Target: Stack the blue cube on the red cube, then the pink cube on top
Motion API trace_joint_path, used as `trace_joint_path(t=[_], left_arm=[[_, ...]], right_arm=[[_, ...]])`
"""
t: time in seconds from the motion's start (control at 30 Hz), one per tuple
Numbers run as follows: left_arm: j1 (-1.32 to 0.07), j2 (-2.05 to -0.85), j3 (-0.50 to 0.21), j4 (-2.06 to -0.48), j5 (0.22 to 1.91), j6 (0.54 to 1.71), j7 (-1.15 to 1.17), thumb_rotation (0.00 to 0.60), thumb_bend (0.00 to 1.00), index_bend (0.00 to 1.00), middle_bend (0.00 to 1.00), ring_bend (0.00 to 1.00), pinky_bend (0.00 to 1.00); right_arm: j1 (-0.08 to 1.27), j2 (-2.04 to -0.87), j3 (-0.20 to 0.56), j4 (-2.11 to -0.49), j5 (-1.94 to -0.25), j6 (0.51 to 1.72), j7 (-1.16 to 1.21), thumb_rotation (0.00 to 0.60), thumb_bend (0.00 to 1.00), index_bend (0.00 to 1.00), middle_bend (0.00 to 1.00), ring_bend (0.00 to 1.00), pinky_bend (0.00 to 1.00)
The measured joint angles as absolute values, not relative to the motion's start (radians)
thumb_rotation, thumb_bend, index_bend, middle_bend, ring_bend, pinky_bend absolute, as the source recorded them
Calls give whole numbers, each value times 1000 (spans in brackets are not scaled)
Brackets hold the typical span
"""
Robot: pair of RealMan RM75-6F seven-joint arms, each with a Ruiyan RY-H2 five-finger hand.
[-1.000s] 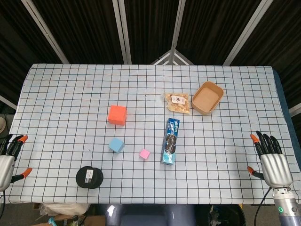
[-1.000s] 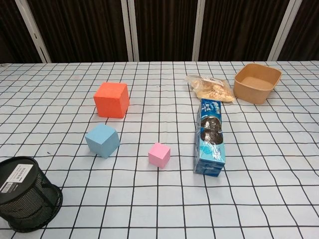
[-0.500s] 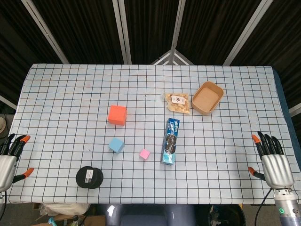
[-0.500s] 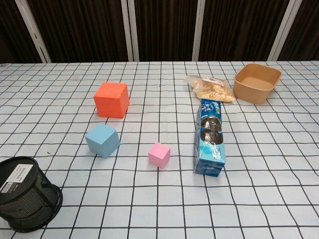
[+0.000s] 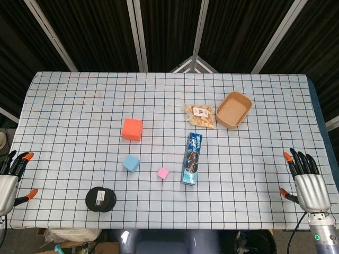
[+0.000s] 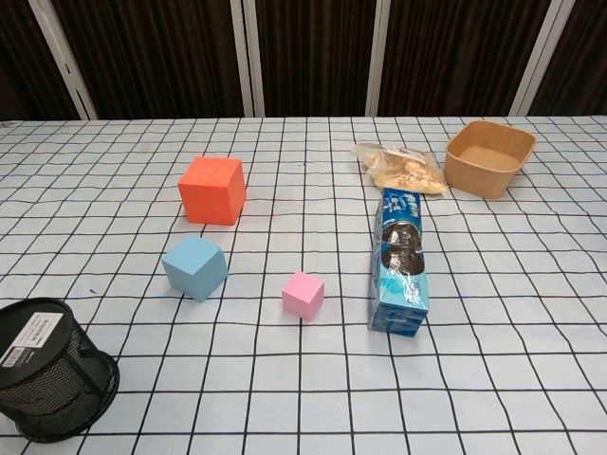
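- While nothing is stacked yet, the blue cube sits just near of the red cube, with the pink cube to its right.
- Left hand and right hand hover released at the table edges.
- Next move, likely: reach for and grasp the blue cube.

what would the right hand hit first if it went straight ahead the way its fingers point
Nothing, as far as the head view shows: the right hand points up the table's right edge, and only bare checked cloth lies ahead. The brown bowl sits well to its left.
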State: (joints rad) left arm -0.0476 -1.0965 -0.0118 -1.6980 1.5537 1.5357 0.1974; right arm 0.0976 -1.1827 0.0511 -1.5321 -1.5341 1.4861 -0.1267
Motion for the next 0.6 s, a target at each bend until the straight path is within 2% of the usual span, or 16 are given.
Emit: trace_joint_path(t=[0.1, 0.2, 0.3, 0.37, 0.43, 0.5, 0.6], left_arm=[[-48, -1097, -12, -1699, 1563, 1540, 194, 600, 106, 100, 116, 46, 194], [-53, -1099, -12, -1700, 1593, 1550, 173, 600, 106, 102, 195, 99, 217], [-69, -1091, -12, -1715, 1631, 1547, 136, 600, 105, 122, 361, 233, 316], [-88, -1074, -13, -1746, 1648, 1530, 127, 600, 105, 144, 501, 355, 416], [-112, -1053, -20, -1794, 1655, 1505, 128, 600, 105, 185, 665, 512, 558], [-135, -1035, -31, -1845, 1655, 1479, 136, 600, 104, 223, 761, 606, 646], [-181, -1006, -54, -1941, 1635, 1416, 154, 600, 104, 251, 817, 657, 693]], right_arm=[[96, -1181, 50, -1533, -1535, 1488, -121, 600, 95, 18, 10, 56, 87], [94, -1181, 50, -1531, -1529, 1484, -111, 600, 95, 18, 10, 56, 87], [98, -1182, 51, -1526, -1522, 1471, -108, 600, 95, 18, 10, 56, 87], [100, -1182, 50, -1526, -1526, 1470, -104, 600, 95, 18, 10, 56, 87], [101, -1181, 49, -1527, -1533, 1471, -101, 600, 94, 18, 10, 56, 87], [100, -1180, 49, -1528, -1535, 1475, -97, 600, 95, 18, 10, 56, 87], [97, -1177, 49, -1527, -1535, 1481, -87, 600, 94, 18, 10, 56, 87]])
